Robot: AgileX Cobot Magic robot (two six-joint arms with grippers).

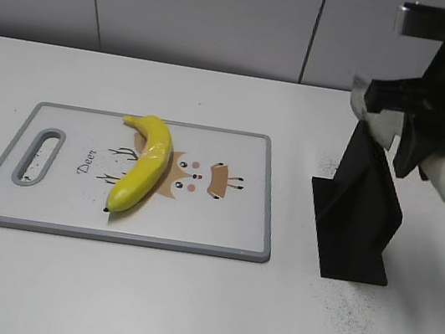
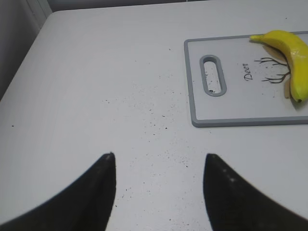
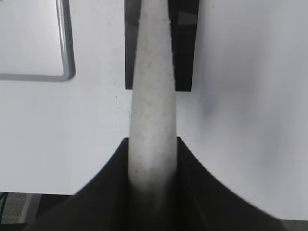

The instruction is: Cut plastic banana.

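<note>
The plastic banana [image 1: 144, 167] is glossy yellow and curved and lies near the middle of a white, grey-rimmed cutting board [image 1: 227, 219]. It also shows in the left wrist view [image 2: 294, 57] at the top right. My right gripper [image 1: 417, 143] is shut on a white knife handle [image 3: 153, 72] and holds it above a black knife stand [image 1: 359, 214], to the right of the board. My left gripper [image 2: 159, 156] is open and empty over bare table, left of the board's handle slot [image 2: 211, 75]. It is out of the exterior view.
The black stand [image 3: 185, 48] sits on the table right of the board's corner [image 3: 67, 72]. The white table carries small dark specks. A grey wall runs behind it. The table's left edge shows in the left wrist view.
</note>
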